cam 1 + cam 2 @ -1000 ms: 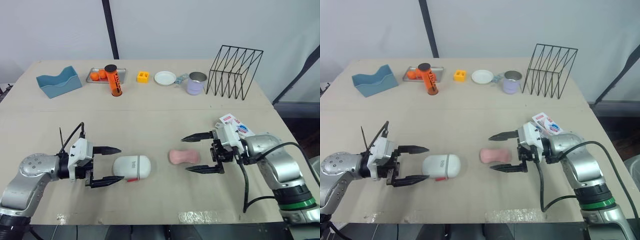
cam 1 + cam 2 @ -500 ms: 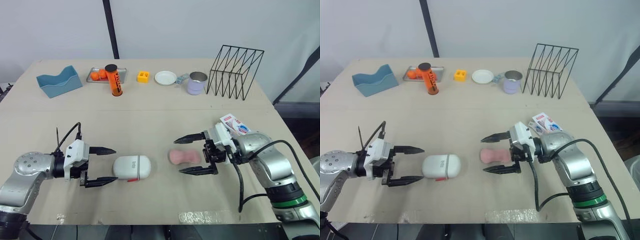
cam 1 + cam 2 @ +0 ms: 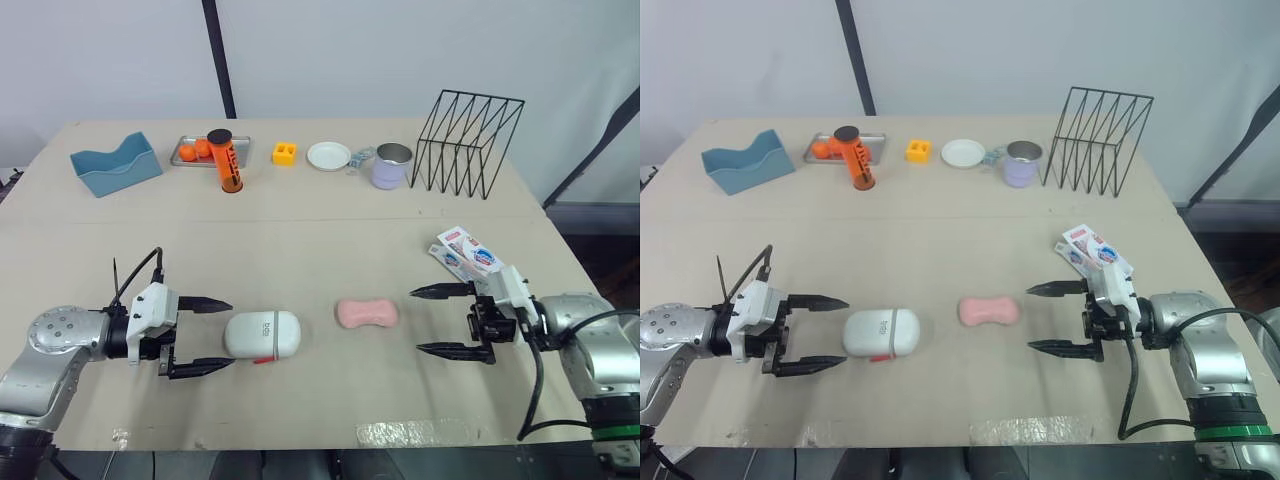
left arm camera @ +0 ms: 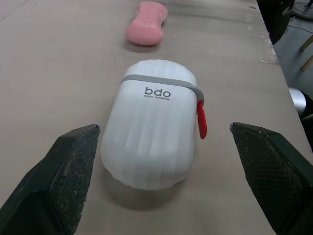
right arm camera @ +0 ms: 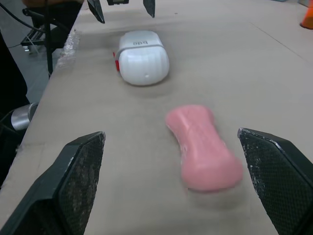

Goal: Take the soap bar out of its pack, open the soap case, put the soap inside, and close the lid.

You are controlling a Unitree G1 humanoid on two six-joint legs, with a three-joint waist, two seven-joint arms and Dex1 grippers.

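soap lies apart from case, right pincer.

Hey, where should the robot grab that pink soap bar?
Grip the pink soap bar across its pinched waist. It lies flat with its long axis pointing at the open right gripper, so coming in from the robot's right probably lets it straddle the bar.

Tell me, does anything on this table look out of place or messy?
Mildly: the pink soap bar lies bare on the table, apart from the closed white case, and the pack lies askew near the right gripper. Nothing looks spilled or broken.
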